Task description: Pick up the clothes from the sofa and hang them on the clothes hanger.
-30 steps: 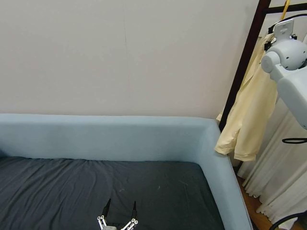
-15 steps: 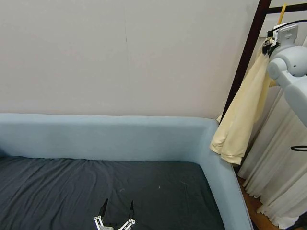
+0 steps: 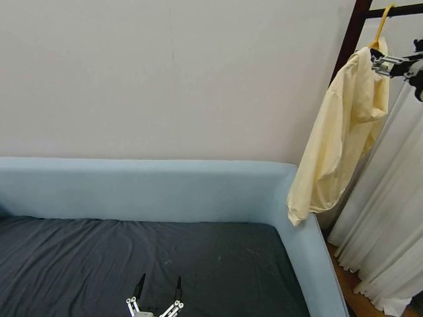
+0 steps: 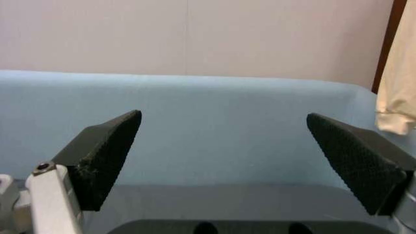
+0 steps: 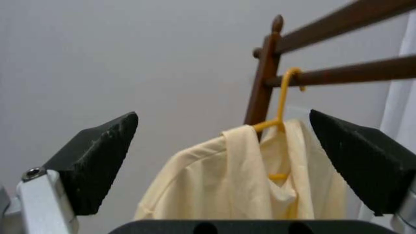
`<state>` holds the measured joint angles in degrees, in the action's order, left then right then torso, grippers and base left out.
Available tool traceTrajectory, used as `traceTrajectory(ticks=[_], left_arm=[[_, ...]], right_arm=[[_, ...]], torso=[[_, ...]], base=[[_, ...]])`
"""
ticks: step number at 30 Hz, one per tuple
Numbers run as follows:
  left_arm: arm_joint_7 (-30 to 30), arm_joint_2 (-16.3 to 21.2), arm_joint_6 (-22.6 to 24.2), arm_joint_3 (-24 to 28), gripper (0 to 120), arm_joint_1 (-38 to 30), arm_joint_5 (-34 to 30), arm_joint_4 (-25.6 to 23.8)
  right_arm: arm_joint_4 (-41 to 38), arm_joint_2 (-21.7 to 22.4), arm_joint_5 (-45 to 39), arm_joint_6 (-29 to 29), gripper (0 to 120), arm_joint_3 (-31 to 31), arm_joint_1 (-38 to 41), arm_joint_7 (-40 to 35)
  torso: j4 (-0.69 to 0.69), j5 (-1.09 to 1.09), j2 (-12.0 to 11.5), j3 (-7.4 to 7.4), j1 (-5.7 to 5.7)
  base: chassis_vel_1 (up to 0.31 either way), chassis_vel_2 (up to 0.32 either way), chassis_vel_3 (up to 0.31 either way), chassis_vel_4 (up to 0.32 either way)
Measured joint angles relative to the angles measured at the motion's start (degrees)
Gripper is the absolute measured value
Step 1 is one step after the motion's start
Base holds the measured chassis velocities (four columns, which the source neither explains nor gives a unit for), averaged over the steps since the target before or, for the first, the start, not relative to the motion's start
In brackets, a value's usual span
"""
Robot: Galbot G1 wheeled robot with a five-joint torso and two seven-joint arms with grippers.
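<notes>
A: Biggest first?

B: Plain pale wall [image 3: 172, 79] behind the sofa [image 3: 165, 190]. Pale blue back and arm on the sofa itself, with a dark grey seat [image 3: 218, 264].

A: And past the sofa's right end?

B: White curtain [image 3: 383, 231] falling in folds. In front of it a dark wooden rack [image 3: 350, 39], standing just beyond the sofa's right arm.

A: And the shirt?

B: Off the sofa and on the rack. Pale yellow shirt [image 3: 337, 132], hung on a yellow hanger [image 5: 281, 105] hooked over a rail, up above the sofa's right arm. Lowest cuff dangling just beside the sofa's back corner.

A: Grippers?

B: Right gripper [image 3: 380, 63] high above the sofa's right end, close by the shirt's shoulder. Fingers spread wide, gripping nothing. Touching the cloth or not, hard to say. Shirt and hanger framed between its two black pads [image 5: 97, 156] in the right wrist view.

A: And the other?

B: Left gripper [image 3: 160, 281] low over the sofa's seat, near the front. Also spread wide, holding nothing, pointing toward the sofa's back.
</notes>
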<state>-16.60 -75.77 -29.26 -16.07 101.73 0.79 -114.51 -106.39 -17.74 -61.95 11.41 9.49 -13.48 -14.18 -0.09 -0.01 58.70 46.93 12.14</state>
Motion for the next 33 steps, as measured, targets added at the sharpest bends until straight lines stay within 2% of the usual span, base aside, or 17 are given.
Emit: traceTrajectory(ticks=[1,2,4,5,6,7,9,10,11,13,16,17,19,20,22,28,33], left_arm=[[0.02,-0.19,-0.08,-0.19,100,0.23,0.03,-0.15],[0.02,-0.19,-0.08,-0.19,100,0.23,0.03,-0.15],[-0.08,-1.52,-1.00,-1.61,100,1.49,0.38,-0.48],[-0.14,-2.09,-1.34,-2.16,100,1.93,0.40,-0.54],[-0.19,-2.49,-1.63,-2.68,100,2.30,0.40,-0.61],[-0.19,-2.49,-1.63,-2.68,100,2.30,0.40,-0.61],[-0.34,-2.54,-1.77,-3.15,100,2.56,0.23,-0.63],[-0.35,-2.07,-1.83,-3.30,100,2.85,0.03,-0.63],[-0.35,-2.07,-1.83,-3.30,100,2.85,0.03,-0.63],[-0.27,-1.64,-1.88,-3.33,100,3.11,-0.14,-0.65],[-0.09,-1.06,-1.91,-3.59,100,3.68,-1.12,-1.39],[-0.09,-1.06,-1.91,-3.59,100,3.68,-1.12,-1.39],[-0.03,-0.75,-1.91,-4.07,100,4.03,-1.90,-1.89],[-0.03,-0.75,-1.91,-4.07,100,4.03,-1.90,-1.89],[0.00,-0.51,-1.97,-5.10,100,4.38,-3.09,-2.06],[0.01,-0.21,-2.62,-6.34,100,5.67,-4.38,-2.07],[-0.05,-0.16,-2.79,-6.54,100,5.89,-4.39,-2.09]], right_arm=[[-3.05,0.73,-0.03,-0.47,100,4.86,-4.18,-0.19],[-3.05,0.73,-0.03,-0.47,100,4.86,-4.18,-0.19],[-8.91,-0.68,2.17,-0.72,100,19.75,-16.43,-0.22],[-10.95,-2.37,3.82,-1.06,100,24.55,-21.99,0.16],[-12.60,-5.15,6.29,-1.79,100,29.64,-28.31,1.20],[-12.60,-5.15,6.29,-1.79,100,29.64,-28.31,1.20],[-14.15,-12.82,14.66,-5.37,100,37.46,-42.01,4.30],[-14.19,-18.59,20.42,-8.79,100,40.31,-52.63,6.55],[-14.19,-18.59,20.42,-8.79,100,40.31,-52.63,6.55],[-14.36,-24.17,23.78,-11.67,100,42.61,-61.75,8.15],[-15.42,-32.18,27.08,-15.50,100,44.37,-71.79,9.97],[-15.42,-32.18,27.08,-15.50,100,44.37,-71.79,9.97],[-15.87,-36.55,28.37,-17.66,100,44.69,-77.20,11.19],[-15.87,-36.55,28.37,-17.66,100,44.69,-77.20,11.19],[-15.69,-40.93,29.58,-20.32,100,44.79,-82.97,12.31],[-14.24,-46.22,33.02,-24.59,100,42.64,-88.57,13.91],[-12.69,-47.97,34.46,-28.98,100,41.32,-91.10,18.02]], torso=[[-0.01,0.01,0.00,0.00,0.00],[-0.01,0.01,0.00,0.00,0.00],[-0.01,-0.11,0.02,-0.02,0.00],[-0.01,-0.14,0.03,-0.02,-0.01],[0.04,-0.04,0.03,-0.02,-0.02],[0.04,-0.04,0.03,-0.02,-0.02],[0.06,0.04,0.01,0.00,-0.01],[0.00,0.10,0.00,0.02,0.00],[0.00,0.10,0.00,0.02,0.00],[-0.04,0.05,0.00,0.01,0.00],[-0.01,0.00,0.00,0.01,0.00],[-0.01,0.00,0.00,0.01,0.00],[0.00,0.00,0.00,0.00,0.00],[0.00,0.00,0.00,0.00,0.00],[0.00,-0.01,0.01,0.00,0.00],[0.02,-0.02,0.01,0.00,0.00],[0.01,-0.01,0.01,0.00,0.00]], base=[[0.000,0.000,0.000,0.000],[0.000,0.000,0.000,0.000],[0.000,0.000,0.000,0.000],[0.000,0.000,0.000,0.000],[0.000,0.000,0.000,0.000],[0.000,0.000,0.000,0.000],[0.025,-0.003,-0.009,0.008],[-0.010,-0.001,0.053,0.017],[-0.010,-0.001,0.053,0.017],[0.000,0.000,0.000,0.000],[0.000,0.000,0.000,0.000],[0.000,0.000,0.000,0.000],[0.000,0.000,0.000,0.000],[0.000,0.000,0.000,0.000],[0.000,0.000,0.000,0.000],[0.000,0.000,0.000,0.000],[0.000,0.000,0.000,0.000]])
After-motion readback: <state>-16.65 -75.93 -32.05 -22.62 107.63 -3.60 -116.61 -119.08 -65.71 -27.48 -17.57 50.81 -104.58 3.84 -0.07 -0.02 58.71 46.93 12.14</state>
